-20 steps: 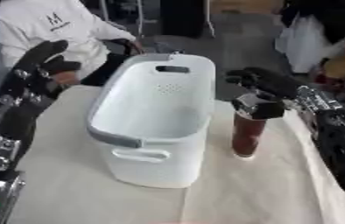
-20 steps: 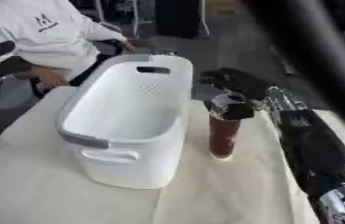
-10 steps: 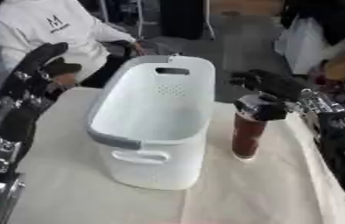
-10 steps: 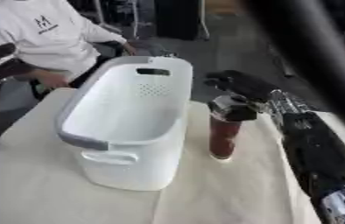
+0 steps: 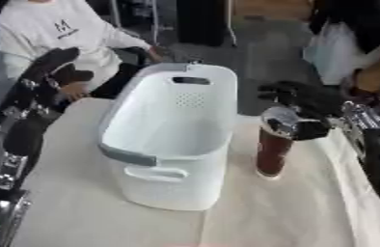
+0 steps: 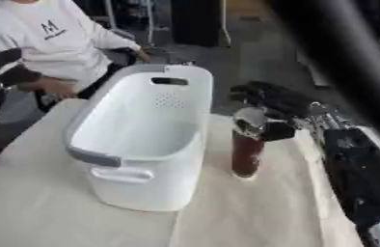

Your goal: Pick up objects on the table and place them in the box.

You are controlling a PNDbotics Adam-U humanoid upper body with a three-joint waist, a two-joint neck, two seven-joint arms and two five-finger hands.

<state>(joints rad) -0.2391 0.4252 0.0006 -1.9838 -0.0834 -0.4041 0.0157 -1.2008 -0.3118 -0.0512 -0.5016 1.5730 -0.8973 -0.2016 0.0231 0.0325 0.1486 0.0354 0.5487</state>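
Observation:
A tall dark red cup stands upright on the cloth-covered table (image 5: 294, 212), just right of the white box (image 5: 172, 140), a plastic basket with a grey rim. My right hand (image 5: 305, 107) comes in from the right and is open beside the cup's top. My left hand (image 5: 48, 67) is raised at the far left, above the table's left edge, fingers relaxed and holding nothing. The basket's inside looks empty from here.
A seated person in a white top (image 5: 54, 36) is behind the table's far left corner, touching nothing. The pale cloth spreads in front of the basket and to the cup's right. A dark blurred bar (image 6: 345, 58) crosses the right eye view's upper right.
Little has moved. My right hand has drawn back slightly to the right, off the cup's top; the cup still stands on the table. My left arm stays raised.

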